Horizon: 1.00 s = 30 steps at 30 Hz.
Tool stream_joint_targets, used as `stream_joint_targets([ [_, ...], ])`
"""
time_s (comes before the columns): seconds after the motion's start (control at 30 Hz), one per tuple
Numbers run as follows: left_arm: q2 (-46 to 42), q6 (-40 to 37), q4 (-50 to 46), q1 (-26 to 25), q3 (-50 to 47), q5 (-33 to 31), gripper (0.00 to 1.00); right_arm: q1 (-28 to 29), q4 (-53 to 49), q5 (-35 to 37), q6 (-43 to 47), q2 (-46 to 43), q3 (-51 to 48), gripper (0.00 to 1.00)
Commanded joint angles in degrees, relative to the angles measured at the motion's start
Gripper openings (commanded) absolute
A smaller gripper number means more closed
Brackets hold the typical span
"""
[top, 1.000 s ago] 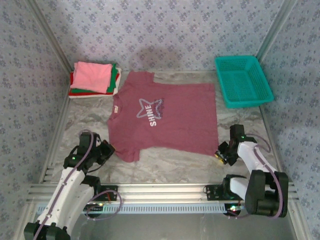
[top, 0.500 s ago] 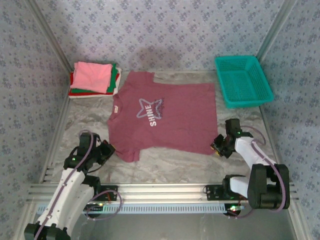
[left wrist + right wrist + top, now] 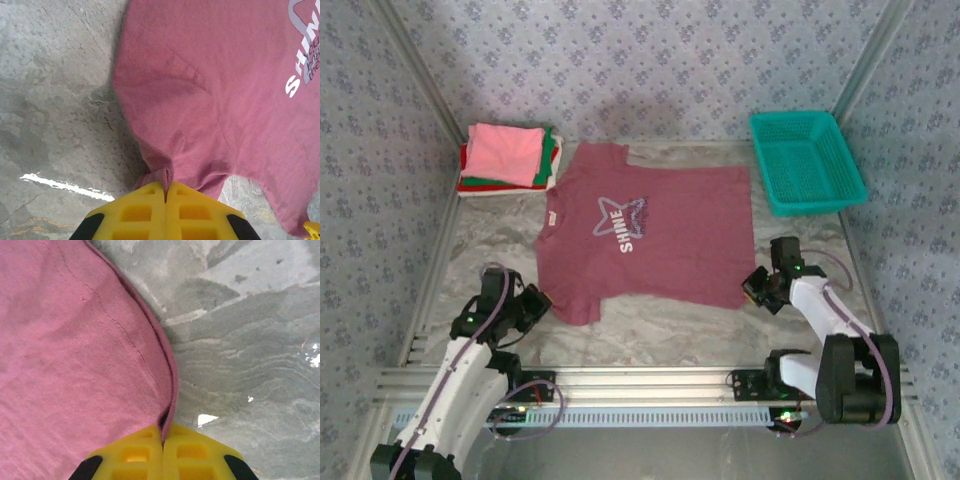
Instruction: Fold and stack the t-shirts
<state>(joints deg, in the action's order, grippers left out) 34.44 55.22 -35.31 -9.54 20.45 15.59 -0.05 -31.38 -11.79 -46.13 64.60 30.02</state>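
One maroon t-shirt (image 3: 650, 235) lies spread flat on the middle of the desk (image 3: 660, 325), print side up. It shows a white star outline and the word "SHINE". Its collar points toward the left edge and its hem toward the right edge. One short sleeve reaches toward the far edge and the other toward the near edge. The cloth is mostly smooth, with light creases around the near sleeve.

My left jaws are closed on the edge of that near sleeve. In the left wrist view the fabric bunches into the seam between the yellow pads (image 3: 137, 212). My right jaws are closed on the near corner of the hem, and the right wrist view shows the stitched edge running straight into the pads (image 3: 132, 455).

A stack of folded t-shirts (image 3: 508, 157) sits in the far-left corner, with pink on top and green, red and white edges below. The far sleeve lies just beside it. The teal basket (image 3: 808, 160) occupies the far-right corner, apart from the hem.

Bare desk runs along the near edge between the arms, and a narrower strip lies beside the right edge.
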Motion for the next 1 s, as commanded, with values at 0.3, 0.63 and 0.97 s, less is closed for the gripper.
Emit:
stream_joint_targets([
  [0.3, -12.85, 1.79, -16.42, -0.17, 9.60, -3.55, 0.00, -3.61, -14.38, -3.06, -1.46, -19.57, -3.63, 0.00],
  [0.63, -20.18, 1.28, -25.83, -0.22, 17.61, -2.60, 0.00, -4.39, -16.18, -7.21, 0.45, -25.51, -4.36, 0.00],
  [0.97, -6.29, -4.40, -11.94, -0.22, 18.04, 0.57, 0.00, -4.10, -13.47, -4.73, 3.42, -19.92, 1.08, 0.00],
])
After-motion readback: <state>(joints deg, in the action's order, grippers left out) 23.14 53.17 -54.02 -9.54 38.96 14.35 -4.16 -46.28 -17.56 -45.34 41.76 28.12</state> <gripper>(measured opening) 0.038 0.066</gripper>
